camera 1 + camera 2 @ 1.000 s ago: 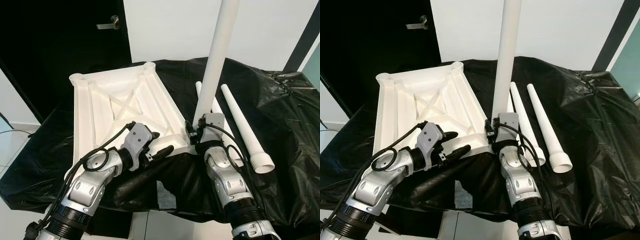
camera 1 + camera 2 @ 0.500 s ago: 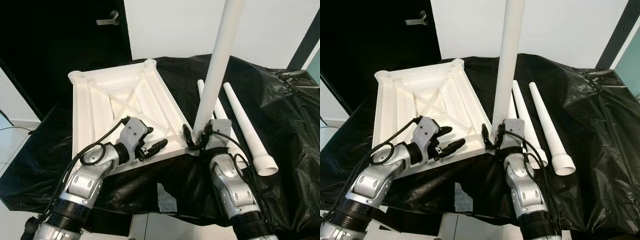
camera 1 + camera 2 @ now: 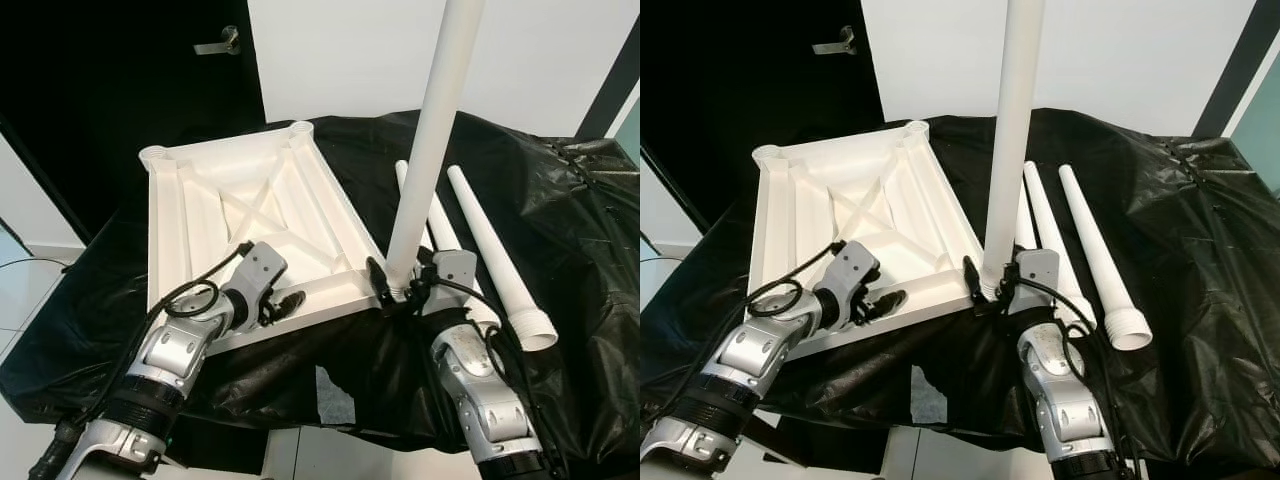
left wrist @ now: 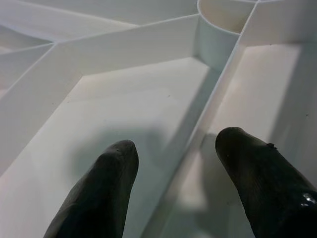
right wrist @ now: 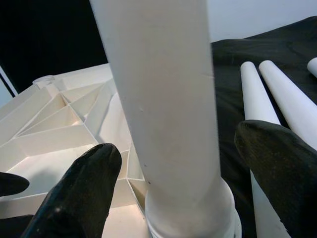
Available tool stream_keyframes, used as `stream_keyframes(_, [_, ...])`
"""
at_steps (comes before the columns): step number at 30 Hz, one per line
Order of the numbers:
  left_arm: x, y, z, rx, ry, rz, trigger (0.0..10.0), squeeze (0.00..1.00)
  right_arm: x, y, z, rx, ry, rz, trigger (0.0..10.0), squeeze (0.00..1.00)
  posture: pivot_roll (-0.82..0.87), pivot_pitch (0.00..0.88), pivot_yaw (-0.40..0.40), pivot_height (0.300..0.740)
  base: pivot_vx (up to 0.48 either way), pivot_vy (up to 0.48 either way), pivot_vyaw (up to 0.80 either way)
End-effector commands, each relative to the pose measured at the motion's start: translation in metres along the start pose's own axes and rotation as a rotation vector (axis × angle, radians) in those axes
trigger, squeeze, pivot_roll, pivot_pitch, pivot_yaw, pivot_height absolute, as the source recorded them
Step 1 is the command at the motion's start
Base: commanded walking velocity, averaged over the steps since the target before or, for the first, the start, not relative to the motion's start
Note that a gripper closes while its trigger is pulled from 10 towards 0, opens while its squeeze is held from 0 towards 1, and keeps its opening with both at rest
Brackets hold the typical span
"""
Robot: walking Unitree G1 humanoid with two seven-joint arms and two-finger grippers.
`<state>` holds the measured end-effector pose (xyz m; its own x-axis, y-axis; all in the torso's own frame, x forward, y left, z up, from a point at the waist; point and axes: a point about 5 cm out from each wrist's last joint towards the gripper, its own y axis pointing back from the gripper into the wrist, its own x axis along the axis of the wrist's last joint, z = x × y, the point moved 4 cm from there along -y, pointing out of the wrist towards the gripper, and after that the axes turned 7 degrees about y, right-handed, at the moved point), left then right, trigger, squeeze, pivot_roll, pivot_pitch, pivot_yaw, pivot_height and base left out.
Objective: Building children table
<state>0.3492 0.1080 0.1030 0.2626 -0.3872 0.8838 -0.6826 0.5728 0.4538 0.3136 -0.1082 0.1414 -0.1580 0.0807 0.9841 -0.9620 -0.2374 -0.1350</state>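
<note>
A white tabletop (image 3: pixel 240 215) lay upside down on a surface draped in black plastic sheeting (image 3: pixel 560 230), ribs facing up, with one white leg (image 3: pixel 432 150) standing upright in the near right corner socket. The right gripper (image 3: pixel 396 290) reached in from below at the foot of that leg, forearm angled up toward the corner; in the right wrist view its fingers (image 5: pixel 74 188) stood wide on either side of the leg, not pressing on it. The left gripper (image 3: pixel 283 303) rested over the near edge of the tabletop, elbow bent low, and the left wrist view showed its fingers (image 4: pixel 104 188) parted, straddling one rib. Three more legs (image 3: pixel 495 255) lay side by side on the sheeting just to the right of the upright one. A dark door with a metal handle (image 3: pixel 220 42) stood behind.

Half a second earlier the left gripper had sat a little farther right, its fingers spread in the air above the edge; it had since dropped onto the rib. The right gripper had stayed at the leg's base.
</note>
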Motion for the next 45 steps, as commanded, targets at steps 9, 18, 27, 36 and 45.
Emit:
stream_keyframes(9, [-0.015,-0.009,-0.024,0.15,0.145,-0.131,0.7,0.0,0.003,0.011,-0.007,0.015,-0.024,0.006,10.0,0.0,0.02,0.0,0.092,0.74,0.0,0.0,0.0])
stream_keyframes(18, [-0.012,-0.006,-0.041,0.231,0.197,-0.135,0.0,0.0,0.005,0.009,-0.011,0.002,-0.036,0.009,10.0,0.0,0.03,0.0,0.107,0.74,0.0,0.0,0.0])
stream_keyframes(27, [-0.01,0.005,-0.061,0.39,0.276,-0.072,0.0,0.0,0.005,0.01,-0.009,-0.015,-0.043,0.003,10.0,0.0,0.04,0.0,0.103,0.74,0.0,0.0,0.0])
stream_keyframes(36, [0.005,-0.009,-0.026,0.339,0.284,-0.018,4.7,0.0,0.003,0.002,-0.008,-0.025,-0.034,-0.01,10.0,0.0,0.06,0.0,0.089,0.74,0.0,0.0,0.0])
stream_keyframes(45, [0.018,-0.025,0.007,0.242,0.283,0.015,10.0,1.0,0.001,-0.003,-0.008,-0.017,-0.02,-0.024,10.0,0.0,0.06,0.0,0.088,0.74,0.0,0.0,0.0])
